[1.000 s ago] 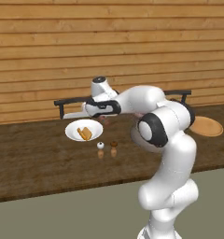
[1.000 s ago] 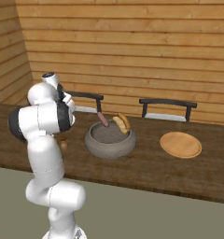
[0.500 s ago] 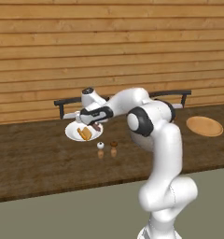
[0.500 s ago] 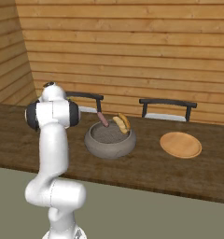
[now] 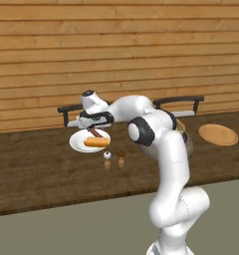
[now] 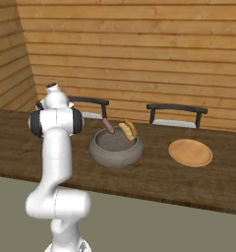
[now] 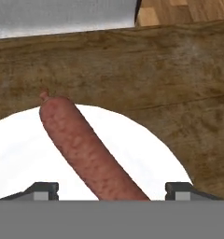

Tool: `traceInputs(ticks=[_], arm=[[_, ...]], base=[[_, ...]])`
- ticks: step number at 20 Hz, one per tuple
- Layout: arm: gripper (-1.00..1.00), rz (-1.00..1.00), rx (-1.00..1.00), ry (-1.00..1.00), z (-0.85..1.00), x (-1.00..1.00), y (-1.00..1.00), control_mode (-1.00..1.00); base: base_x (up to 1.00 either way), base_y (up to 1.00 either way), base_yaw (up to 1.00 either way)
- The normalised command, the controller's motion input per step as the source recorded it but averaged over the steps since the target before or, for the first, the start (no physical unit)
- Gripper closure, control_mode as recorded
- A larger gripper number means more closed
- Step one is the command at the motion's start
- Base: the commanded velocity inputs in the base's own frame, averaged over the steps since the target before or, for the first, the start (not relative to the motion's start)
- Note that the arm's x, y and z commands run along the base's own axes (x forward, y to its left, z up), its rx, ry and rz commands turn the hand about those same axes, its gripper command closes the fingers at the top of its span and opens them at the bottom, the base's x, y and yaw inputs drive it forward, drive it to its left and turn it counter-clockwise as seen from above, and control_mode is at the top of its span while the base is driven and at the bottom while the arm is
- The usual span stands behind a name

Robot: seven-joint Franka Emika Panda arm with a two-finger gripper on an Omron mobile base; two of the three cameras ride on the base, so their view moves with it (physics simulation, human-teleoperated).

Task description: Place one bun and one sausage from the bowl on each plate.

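arm (image 5: 161,144): reaching far left, bent | fingers (image 7: 41,190): spread wide, pointing down

A glossy white arm (image 5: 166,164) of rounded, tube-like segments, with dark grey rings and round caps at its joints, swells into a bulbous white base at lower right.

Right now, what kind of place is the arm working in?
Probably a rustic kitchen or dining counter: a long dark wooden counter against plank walls, set with a white plate, a stone bowl and two small shakers.
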Motion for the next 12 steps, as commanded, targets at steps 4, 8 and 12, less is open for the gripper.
traceInputs(ticks=[4, 8, 12], arm=[[-1.00, 0.00, 0.00, 0.00, 0.61, -0.41, -0.27, -1.00], [-1.00, -0.06, 0.01, 0.00, 0.69, -1.00, -0.88, -1.00], [-1.00, -0.01, 0.02, -0.02, 0.54, -1.00, -1.00, -1.00]], base=[[0.00, 0.00, 0.00], [0.00, 0.00, 0.00], [0.00, 0.00, 0.00]])
